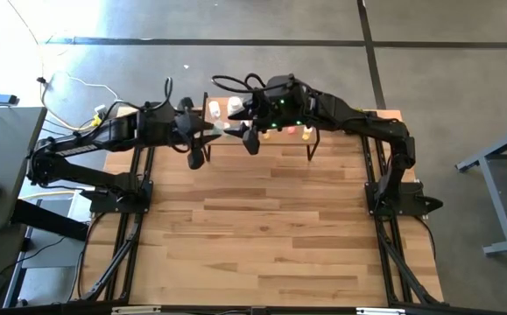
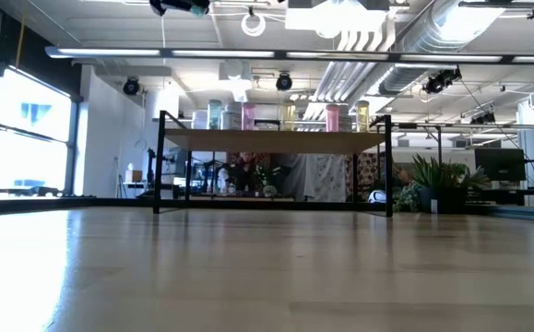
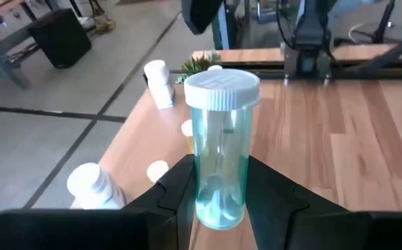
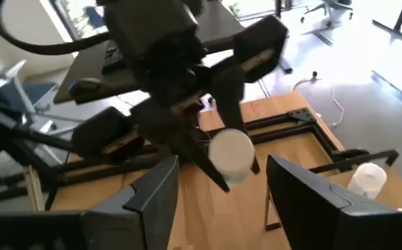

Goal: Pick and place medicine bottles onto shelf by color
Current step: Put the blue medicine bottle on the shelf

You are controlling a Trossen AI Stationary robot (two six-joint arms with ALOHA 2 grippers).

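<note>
My left gripper [image 3: 220, 182] is shut on a pale green bottle [image 3: 221, 149] with a white cap, in the air by the table's far edge. My right gripper [image 4: 221, 191] is open and faces that bottle's cap [image 4: 231, 157]; its fingers stand apart from it and touch nothing. In the high view the two grippers [image 1: 202, 140] [image 1: 251, 138] meet over the shelf's left end. The shelf [image 2: 276, 140] carries several bottles standing on its top, white [image 2: 232, 116], pink [image 2: 333, 117] and yellow [image 2: 362, 115]. My left gripper pinches the green bottle's lower body near its base [image 3: 218, 201] between the two fingers [image 3: 176, 187]. The bottle is lifted clear. It sticks out past the fingertips, with its white cap [image 3: 223, 89] pointing away toward the right gripper.
White bottles [image 3: 157, 82] [image 3: 93, 184] and two small caps [image 3: 157, 170] show below the left gripper, with a small green plant [image 3: 201, 64] beyond. The near and middle tabletop [image 1: 271, 236] is bare wood. The arms' black frames [image 1: 135, 188] run along both sides.
</note>
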